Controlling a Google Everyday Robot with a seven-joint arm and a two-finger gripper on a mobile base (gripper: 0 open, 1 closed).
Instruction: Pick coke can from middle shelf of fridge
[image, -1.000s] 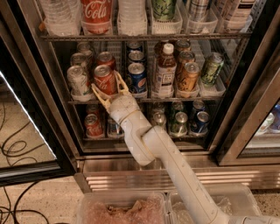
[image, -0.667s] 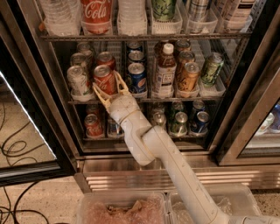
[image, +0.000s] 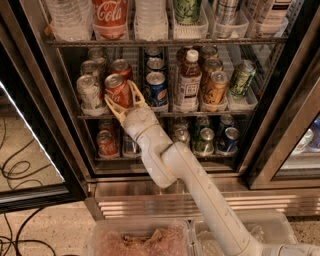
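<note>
now tool (image: 120, 94) sits round coke can (image: 118, 85), front l of middle shelf (image: 210, 114).

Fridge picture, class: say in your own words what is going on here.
A robot's white arm reaches up from below into the open fridge. Its gripper is at the left part of the middle shelf, set around the coke can at the front of its row. The can is at shelf level, slightly tilted, and not yet drawn out of the fridge.
</note>
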